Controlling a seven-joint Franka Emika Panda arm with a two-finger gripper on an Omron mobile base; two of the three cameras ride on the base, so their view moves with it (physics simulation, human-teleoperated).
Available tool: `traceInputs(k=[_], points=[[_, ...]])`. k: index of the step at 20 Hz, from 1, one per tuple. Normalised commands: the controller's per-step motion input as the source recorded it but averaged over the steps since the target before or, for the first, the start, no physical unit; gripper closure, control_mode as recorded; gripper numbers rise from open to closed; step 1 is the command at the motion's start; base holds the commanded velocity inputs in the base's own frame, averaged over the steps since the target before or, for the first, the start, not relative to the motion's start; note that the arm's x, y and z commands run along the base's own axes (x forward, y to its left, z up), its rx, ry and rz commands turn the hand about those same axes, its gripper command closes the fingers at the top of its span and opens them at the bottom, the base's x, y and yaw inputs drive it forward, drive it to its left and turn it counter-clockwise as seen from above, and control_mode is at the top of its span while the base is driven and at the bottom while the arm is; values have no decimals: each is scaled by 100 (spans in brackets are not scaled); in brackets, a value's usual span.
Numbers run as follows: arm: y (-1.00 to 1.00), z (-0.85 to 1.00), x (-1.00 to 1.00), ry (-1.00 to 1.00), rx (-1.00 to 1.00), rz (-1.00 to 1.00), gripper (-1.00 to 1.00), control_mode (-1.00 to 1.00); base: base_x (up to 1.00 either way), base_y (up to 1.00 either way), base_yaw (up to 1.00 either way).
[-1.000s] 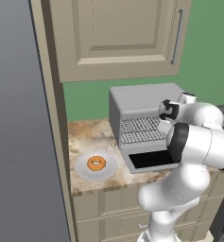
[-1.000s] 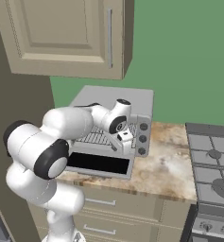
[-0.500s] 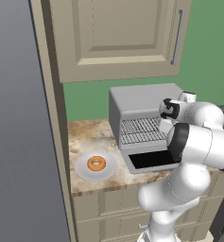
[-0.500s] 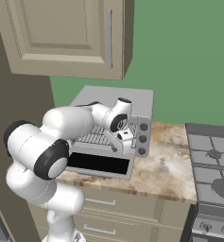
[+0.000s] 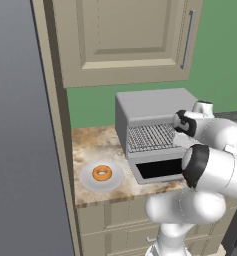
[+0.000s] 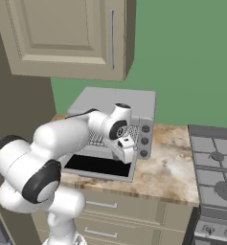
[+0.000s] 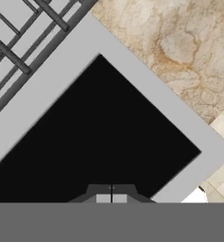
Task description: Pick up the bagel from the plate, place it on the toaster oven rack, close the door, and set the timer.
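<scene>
The bagel [image 5: 102,173] lies in the middle of the plate [image 5: 88,181], near the front edge of the counter [image 5: 90,141], left of the toaster oven [image 5: 152,107]. So the first step is not done. The door [image 7: 108,127] is folded down and the rack [image 5: 150,137] looks empty, though part of it is hidden. The gripper [image 7: 111,198] hovers over the door glass, fingers pressed together and holding nothing. Picking, placing, closing and the timer all remain.
</scene>
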Motion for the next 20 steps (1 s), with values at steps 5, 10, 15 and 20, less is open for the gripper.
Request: traceInputs(k=[5,10,15,20], points=[[-30,-100,-100,11,-8,-7,100,-100,0,0,0],[-11,-75,-97,1,-4,-4,-100,-100,0,0,0],[0,4,-67,-21,0,0,-100,-100,0,0,0],[1,72,-100,-43,0,0,-100,-100,0,0,0]])
